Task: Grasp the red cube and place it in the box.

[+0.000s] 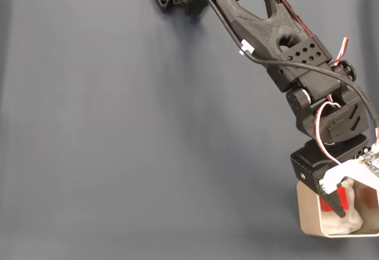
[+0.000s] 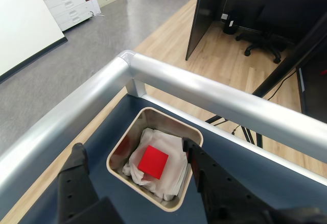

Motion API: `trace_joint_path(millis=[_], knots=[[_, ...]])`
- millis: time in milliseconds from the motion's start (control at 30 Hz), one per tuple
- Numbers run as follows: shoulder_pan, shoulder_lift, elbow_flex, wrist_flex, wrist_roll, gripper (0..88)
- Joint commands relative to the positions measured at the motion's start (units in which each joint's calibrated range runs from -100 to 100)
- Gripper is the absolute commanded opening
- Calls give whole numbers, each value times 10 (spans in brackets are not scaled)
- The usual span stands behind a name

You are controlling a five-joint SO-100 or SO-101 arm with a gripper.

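Note:
The beige box (image 2: 122, 138) stands in the table's corner, crumpled white lining inside. The red cube (image 2: 153, 162) lies flat on that lining, near the middle of the box. My gripper (image 2: 134, 157) hovers above the box, open, its two black fingers (image 2: 76, 165) straddling the box and touching neither cube nor rim. In the fixed view the box (image 1: 308, 212) is at the bottom right, partly covered by my gripper (image 1: 352, 204). A sliver of the red cube (image 1: 326, 205) shows beside the black finger.
The dark blue-grey table top (image 1: 118, 124) spreads left of the box. A silver rail (image 2: 204, 89) rims the table just beyond the box, with floor past it. My arm (image 1: 260, 29) runs down from the top middle of the fixed view.

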Motion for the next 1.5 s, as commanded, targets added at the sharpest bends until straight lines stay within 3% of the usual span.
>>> trace_joint_path(millis=[0, 600, 700, 833, 933, 1167, 1467], knots=[[1, -24, -11, -8, 5, 425], [2, -26, -14, -12, 5, 410], [3, -31, -13, -13, 0, 354], [12, -48, -13, -20, -12, 138], [27, -71, -10, -16, -15, 30], [93, -187, 82, -20, -20, 0], [186, -467, 430, -39, -22, 0]])
